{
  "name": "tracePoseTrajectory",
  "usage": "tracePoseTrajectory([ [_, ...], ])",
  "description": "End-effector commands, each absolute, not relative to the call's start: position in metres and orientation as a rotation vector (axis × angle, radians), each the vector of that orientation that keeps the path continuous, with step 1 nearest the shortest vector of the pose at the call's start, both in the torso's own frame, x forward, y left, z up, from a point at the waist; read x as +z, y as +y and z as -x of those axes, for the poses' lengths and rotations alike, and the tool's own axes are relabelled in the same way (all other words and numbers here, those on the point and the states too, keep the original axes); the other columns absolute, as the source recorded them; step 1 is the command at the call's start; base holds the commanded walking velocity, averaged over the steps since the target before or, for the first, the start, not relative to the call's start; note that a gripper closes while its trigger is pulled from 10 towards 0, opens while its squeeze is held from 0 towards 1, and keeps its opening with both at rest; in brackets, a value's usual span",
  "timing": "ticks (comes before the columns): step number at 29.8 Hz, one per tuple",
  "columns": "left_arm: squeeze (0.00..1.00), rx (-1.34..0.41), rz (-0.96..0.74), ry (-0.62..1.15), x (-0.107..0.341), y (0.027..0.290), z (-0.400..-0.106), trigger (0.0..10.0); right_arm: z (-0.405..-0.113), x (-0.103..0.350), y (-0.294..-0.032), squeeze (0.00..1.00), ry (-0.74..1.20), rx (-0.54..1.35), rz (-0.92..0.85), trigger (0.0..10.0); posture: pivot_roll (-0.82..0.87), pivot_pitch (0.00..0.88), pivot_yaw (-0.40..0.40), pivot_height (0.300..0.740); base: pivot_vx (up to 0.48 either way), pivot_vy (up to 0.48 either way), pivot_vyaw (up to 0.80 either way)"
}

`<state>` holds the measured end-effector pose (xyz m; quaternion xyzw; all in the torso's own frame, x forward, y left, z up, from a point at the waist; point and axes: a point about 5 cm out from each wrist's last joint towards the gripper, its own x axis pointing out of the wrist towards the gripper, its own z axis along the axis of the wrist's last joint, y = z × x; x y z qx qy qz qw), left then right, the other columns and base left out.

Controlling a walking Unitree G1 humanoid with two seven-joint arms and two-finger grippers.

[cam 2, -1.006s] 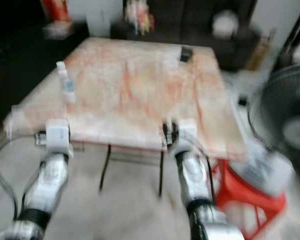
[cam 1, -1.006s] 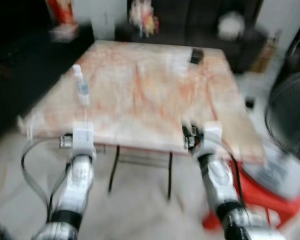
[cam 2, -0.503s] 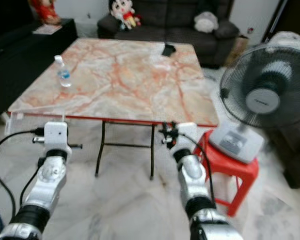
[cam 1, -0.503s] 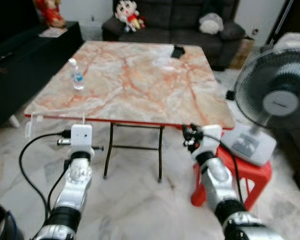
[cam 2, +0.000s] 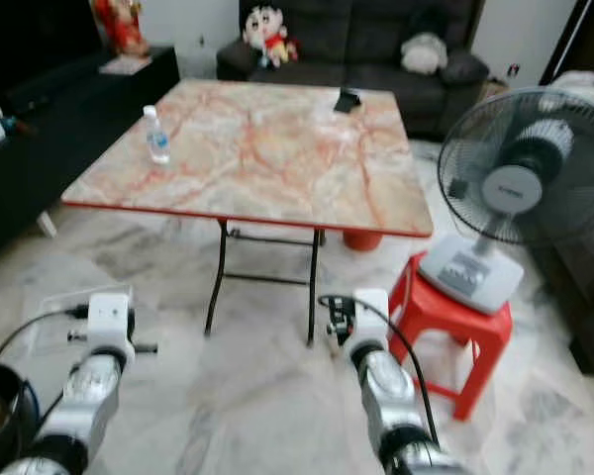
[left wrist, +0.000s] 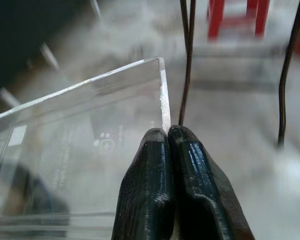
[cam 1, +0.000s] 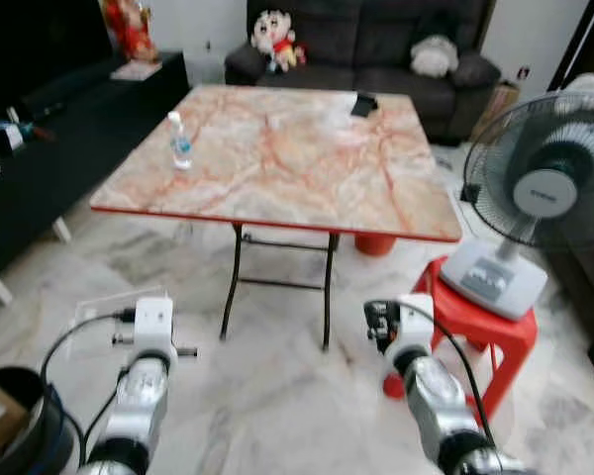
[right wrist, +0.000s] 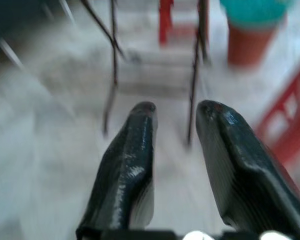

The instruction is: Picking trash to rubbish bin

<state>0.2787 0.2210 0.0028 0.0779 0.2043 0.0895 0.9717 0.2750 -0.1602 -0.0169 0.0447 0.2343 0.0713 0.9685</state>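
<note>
My left gripper is shut on the edge of a clear plastic container, which I hold low over the floor; the same container shows in front of my left wrist. A black rubbish bin with cardboard inside stands on the floor at the lower left, close beside my left arm. My right gripper is open with nothing between its fingers, held over the marble floor. A small water bottle stands upright on the marble-topped table, near its left edge.
The folding table stands ahead on thin black legs. A fan sits on a red stool at the right. A dark cabinet runs along the left, a sofa behind. A black item lies on the table's far side.
The whole view has pulled back from the table and sharpened, so the camera moved. The bin shows more fully at the lower left. Both arms have moved lower.
</note>
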Motion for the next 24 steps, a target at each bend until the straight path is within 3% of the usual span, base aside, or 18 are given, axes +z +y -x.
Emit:
tracePoseTrajectory([
  [1,0.0,0.181,-0.167,0.54,-0.018,0.226,-0.26,10.0,-0.253,-0.038,-0.167,0.0,0.609,0.107,-0.078,10.0,0.01,0.0,-0.038,0.74,0.0,0.0,0.0],
  [6,0.0,0.176,-0.201,0.691,-0.042,0.232,-0.232,10.0,-0.218,-0.064,-0.172,0.0,0.784,0.08,-0.077,10.0,0.01,0.0,-0.039,0.74,0.0,0.0,0.0],
  [8,0.0,0.214,-0.185,0.791,-0.058,0.24,-0.207,10.0,-0.194,-0.078,-0.175,0.0,0.879,0.052,-0.082,10.0,0.02,0.0,-0.037,0.74,0.0,0.0,0.0],
  [17,0.0,0.273,-0.159,0.927,-0.077,0.247,-0.17,10.0,-0.18,-0.086,-0.169,0.0,0.954,0.064,-0.079,10.0,0.01,0.0,-0.035,0.74,0.0,0.0,0.0],
  [24,0.0,0.271,-0.165,0.936,-0.078,0.246,-0.168,10.0,-0.185,-0.085,-0.169,0.0,0.962,0.066,-0.028,10.0,0.01,0.0,-0.037,0.74,0.0,0.0,0.11],
])
